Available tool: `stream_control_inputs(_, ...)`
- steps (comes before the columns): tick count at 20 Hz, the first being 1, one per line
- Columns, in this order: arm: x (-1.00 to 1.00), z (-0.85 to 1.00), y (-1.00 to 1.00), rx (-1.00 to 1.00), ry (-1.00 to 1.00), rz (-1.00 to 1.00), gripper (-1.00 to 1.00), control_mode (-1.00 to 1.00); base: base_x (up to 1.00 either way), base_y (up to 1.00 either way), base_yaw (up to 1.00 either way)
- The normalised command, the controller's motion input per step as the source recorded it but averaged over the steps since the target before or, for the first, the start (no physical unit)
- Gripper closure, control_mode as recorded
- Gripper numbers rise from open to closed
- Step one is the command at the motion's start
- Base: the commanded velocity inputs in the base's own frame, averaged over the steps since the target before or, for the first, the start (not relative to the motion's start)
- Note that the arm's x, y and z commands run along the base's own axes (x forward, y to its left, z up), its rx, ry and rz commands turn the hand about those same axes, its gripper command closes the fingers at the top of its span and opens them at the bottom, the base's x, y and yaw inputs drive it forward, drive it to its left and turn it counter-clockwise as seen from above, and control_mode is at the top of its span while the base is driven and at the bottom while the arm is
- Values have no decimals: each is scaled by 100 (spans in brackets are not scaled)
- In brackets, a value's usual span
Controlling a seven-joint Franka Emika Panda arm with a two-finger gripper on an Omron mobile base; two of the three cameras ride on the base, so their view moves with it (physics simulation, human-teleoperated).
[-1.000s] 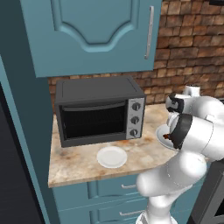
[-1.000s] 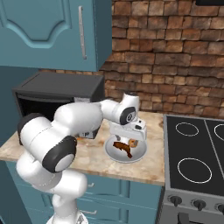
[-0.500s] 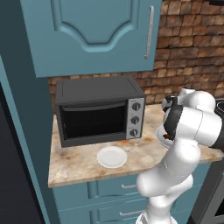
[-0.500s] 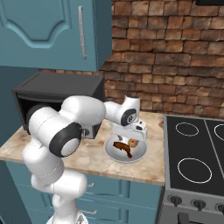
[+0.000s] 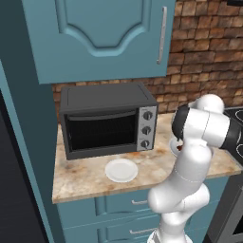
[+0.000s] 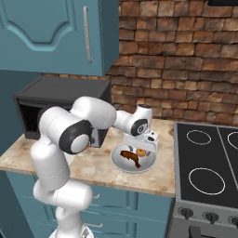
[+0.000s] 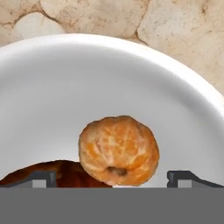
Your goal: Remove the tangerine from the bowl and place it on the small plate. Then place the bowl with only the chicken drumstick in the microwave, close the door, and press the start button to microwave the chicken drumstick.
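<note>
The tool (image 7: 111, 176) is held low over the bowl (image 7: 52, 87) on the surface (image 6: 97, 165), jaws spread wide to either side of the tangerine (image 7: 118, 150), which lies beside the chicken drumstick (image 7: 57, 173), evidently so that the fruit can be gripped.

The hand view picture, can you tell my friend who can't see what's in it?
A round orange tangerine sits inside a white bowl, seen from very close above. The open gripper has a dark fingertip on each side of it, and a brown chicken drumstick lies beside the tangerine at lower left. Speckled beige counter shows past the bowl's rim.
</note>
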Motion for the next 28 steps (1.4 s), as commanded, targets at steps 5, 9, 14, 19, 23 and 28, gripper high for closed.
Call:
stream_control_inputs(5, 23, -9, -1, 0, 0, -2, -100, -100, 0, 0, 0)
stream_control_inputs(9, 17, -16, -2, 0, 0, 0, -100, -100, 0, 0, 0)
stream_control_inputs(14, -10, -11, 0, 0, -4, 0, 100, -100, 0, 0, 0)
stream_control_inputs(19, -32, 32, 9, 0, -15, 0, 100, -100, 0, 0, 0)
stream_control_inputs(23, -71, 82, 35, -4, -32, 0, 100, -100, 0, 0, 0)
stream_control_inputs(28, -89, 75, 68, -7, -31, -1, 100, -100, 0, 0, 0)
